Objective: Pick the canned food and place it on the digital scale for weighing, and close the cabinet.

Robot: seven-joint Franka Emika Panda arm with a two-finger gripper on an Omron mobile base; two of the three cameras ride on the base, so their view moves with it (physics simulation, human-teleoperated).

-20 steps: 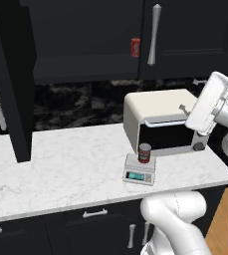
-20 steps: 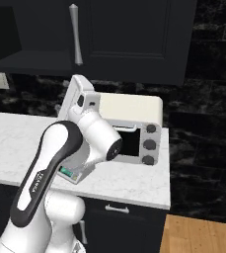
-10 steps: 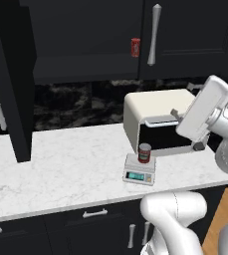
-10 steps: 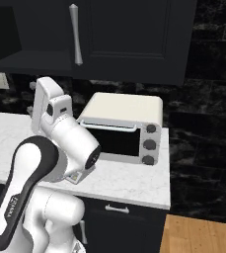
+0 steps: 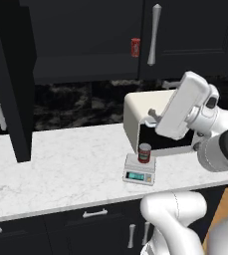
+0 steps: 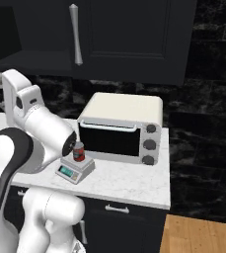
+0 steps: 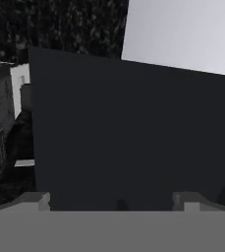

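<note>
The canned food [image 5: 144, 152], a short red can with a pale label, stands upright on the digital scale [image 5: 138, 175] in front of the toaster oven; from the right I see the can [image 6: 78, 151] on the scale [image 6: 75, 170] too. The cabinet's left door [image 5: 12, 79] stands swung out over the counter, and its right door [image 5: 195, 35] is shut. My white hand [image 5: 182, 107] hangs above and to the right of the can, apart from it. In the hand view my gripper [image 7: 114, 203] is open and holds nothing, facing a flat dark panel [image 7: 133, 133].
A cream toaster oven [image 6: 122, 126] sits at the back of the white marble counter [image 5: 60, 169]. A slim red can [image 5: 135, 47] stands inside the cabinet beside a long silver handle [image 5: 155, 35]. Black drawers [image 5: 93, 229] run under the counter.
My arm has swung left, from the toaster oven's right side to in front of it, and the hand has stayed at about the same height. The can and scale have not moved.
</note>
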